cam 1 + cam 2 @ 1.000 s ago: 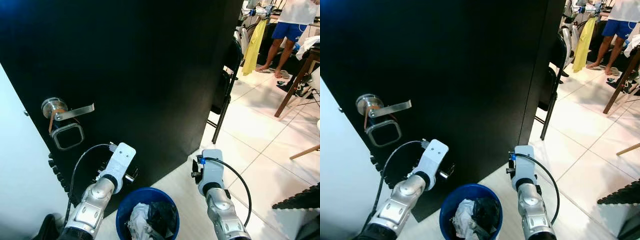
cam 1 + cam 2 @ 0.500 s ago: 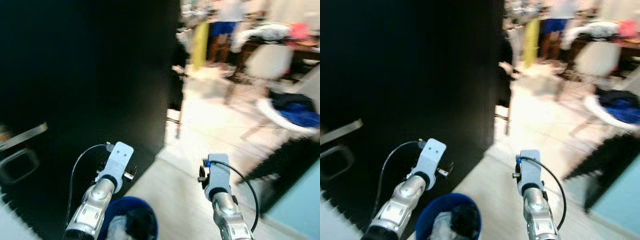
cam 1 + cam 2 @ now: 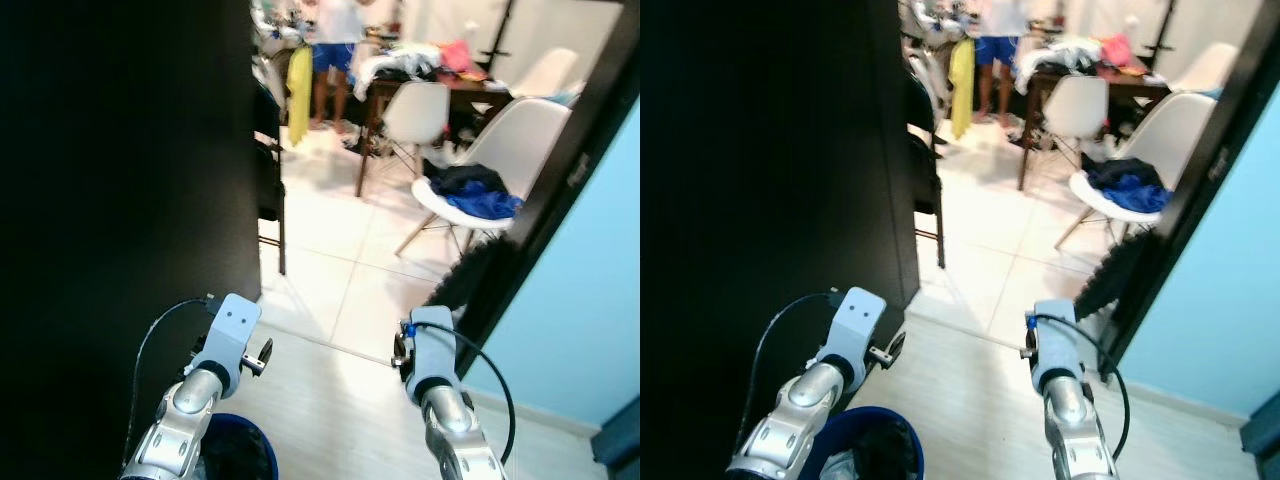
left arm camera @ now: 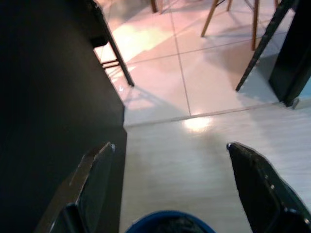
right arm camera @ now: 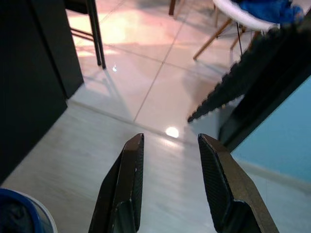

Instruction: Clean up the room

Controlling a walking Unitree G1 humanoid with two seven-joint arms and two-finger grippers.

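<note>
black door (image 3: 120,180) standing open, close by the left gripper, on its left. left gripper (image 4: 170,179) held low in the doorway, fingers (image 4: 92,179) spread wide and empty, blue bin (image 3: 875,445) of rubbish directly beneath and just behind them. pale plank floor (image 5: 160,184) ahead of the jaws, meeting glossy white tiles (image 3: 330,240) further out. right gripper (image 5: 170,184) alongside, jaws parted a little, holding nothing. beyond them, white chair (image 3: 480,170) draped with dark blue clothes (image 3: 470,185), cluttered table (image 3: 1090,65), a person (image 3: 333,50) in blue shorts at the back. blue wall (image 3: 580,300) off to the right.
</note>
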